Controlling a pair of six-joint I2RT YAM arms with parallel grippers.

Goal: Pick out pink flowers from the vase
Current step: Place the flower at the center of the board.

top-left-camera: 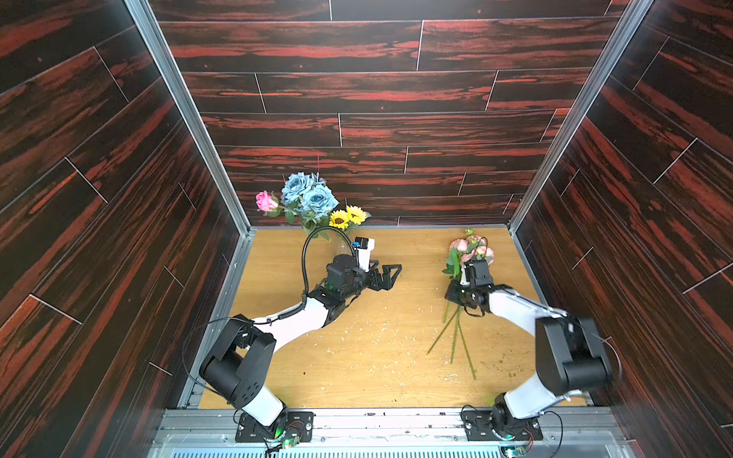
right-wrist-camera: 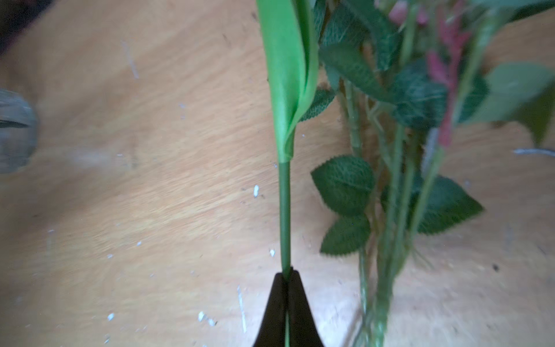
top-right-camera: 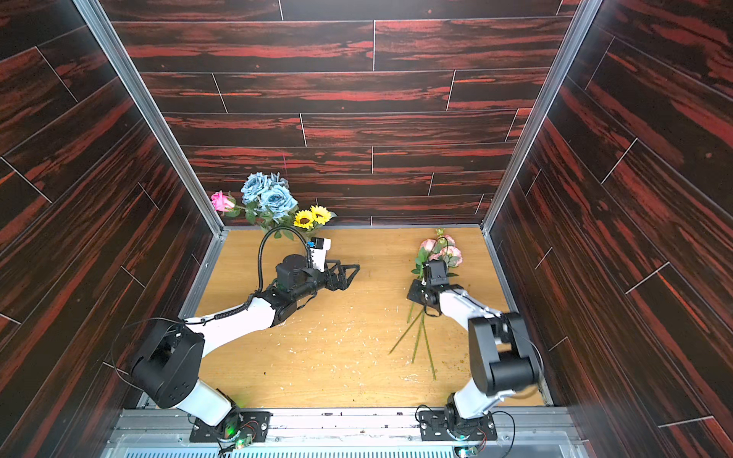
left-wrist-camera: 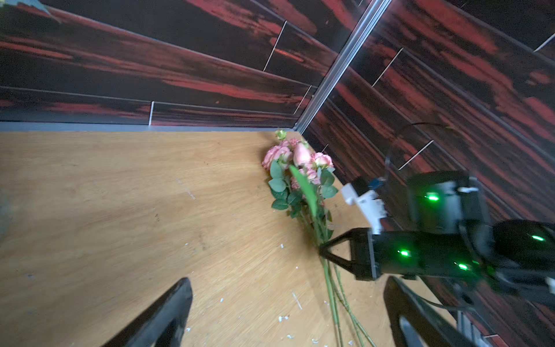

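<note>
Pink flowers (top-left-camera: 472, 250) lie at right on the surface (top-left-camera: 357, 357), right end effector (right-wrist-camera: 287, 275) pinching one stem (right-wrist-camera: 284, 210); a pink rose (top-left-camera: 266, 201) seems left in the vase (top-left-camera: 339, 246), left end effector (top-left-camera: 392, 275) spread.

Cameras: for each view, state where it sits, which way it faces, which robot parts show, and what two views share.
Top views: high over the near edge, facing down at the table; left arm, right arm, left tool, right tool.
Left wrist: on the left arm, facing the pink flowers; own open fingers.
Right wrist: on the right arm, facing along a stem; own shut tool.
Shared: both wrist views show that stem.
</note>
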